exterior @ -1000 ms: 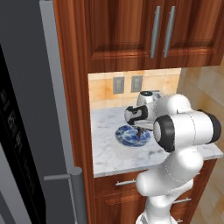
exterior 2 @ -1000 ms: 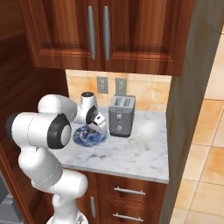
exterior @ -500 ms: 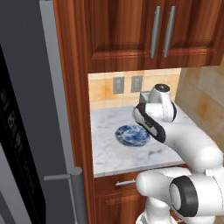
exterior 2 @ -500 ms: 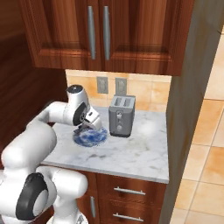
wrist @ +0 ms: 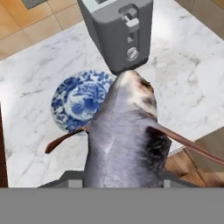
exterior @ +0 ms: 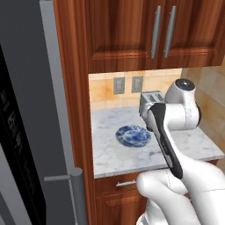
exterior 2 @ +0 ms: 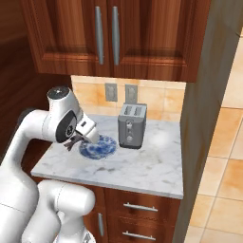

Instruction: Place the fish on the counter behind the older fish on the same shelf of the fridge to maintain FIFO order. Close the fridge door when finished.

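Fish (wrist: 124,140) is up off the tabletop (exterior: 118,156), gripped in the claw (exterior 2: 76,141); hand view shows its dark grey-brown body running up from between the claw tips, with the blue-patterned plate (wrist: 81,101) and grey toaster (wrist: 118,30) below and beyond it. In the right base view the claw hangs above the plate's left edge, and the plate (exterior 2: 98,146) itself is bare.

Progress, as judged: pickup done. Left: carry to the fridge (exterior: 30,132) at the left, set the fish on the shelf behind the older fish, shut the door. Fridge interior, shelf and older fish cannot be made out from here.

Against the earlier frames: the arm has swung; its big dark joint was facing the camera by the plate, and now the forearm reaches back across the tabletop. Plate and toaster unmoved.
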Robot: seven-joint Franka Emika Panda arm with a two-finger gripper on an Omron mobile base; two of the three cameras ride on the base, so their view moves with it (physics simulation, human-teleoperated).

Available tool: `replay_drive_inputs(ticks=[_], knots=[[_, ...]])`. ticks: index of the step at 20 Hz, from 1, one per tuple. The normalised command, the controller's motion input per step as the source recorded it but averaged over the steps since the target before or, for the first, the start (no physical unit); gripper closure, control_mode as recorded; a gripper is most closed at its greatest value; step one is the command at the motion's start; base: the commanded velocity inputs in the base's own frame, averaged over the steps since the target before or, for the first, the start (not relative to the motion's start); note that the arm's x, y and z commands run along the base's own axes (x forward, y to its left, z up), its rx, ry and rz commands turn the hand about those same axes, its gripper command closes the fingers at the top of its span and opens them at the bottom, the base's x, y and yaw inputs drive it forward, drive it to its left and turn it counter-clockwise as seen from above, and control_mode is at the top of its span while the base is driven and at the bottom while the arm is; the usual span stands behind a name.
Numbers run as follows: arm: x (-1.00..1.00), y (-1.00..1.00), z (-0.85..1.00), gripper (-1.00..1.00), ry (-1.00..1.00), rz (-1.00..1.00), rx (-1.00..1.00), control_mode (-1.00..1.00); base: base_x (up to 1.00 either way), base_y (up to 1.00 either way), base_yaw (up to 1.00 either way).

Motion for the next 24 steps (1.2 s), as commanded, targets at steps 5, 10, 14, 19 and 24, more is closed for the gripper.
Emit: replay_drive_inputs(ticks=[5,10,14,19,24], knots=[[-0.78,0.00,0.71,1.00,0.00,0.00,0.00,-1.00,0.00,0.00,0.00],[-0.67,0.01,0.50,1.00,0.00,0.00,0.00,-1.00,0.00,0.00,0.00],[-0.62,0.07,0.25,1.00,-0.01,0.00,0.00,-1.00,0.00,0.00,0.00],[-0.40,0.23,-0.02,1.00,0.00,0.01,-0.03,-1.00,0.00,0.00,0.00],[-0.02,0.20,-0.15,1.00,0.02,0.02,-0.07,-1.00,0.00,0.00,0.00]])
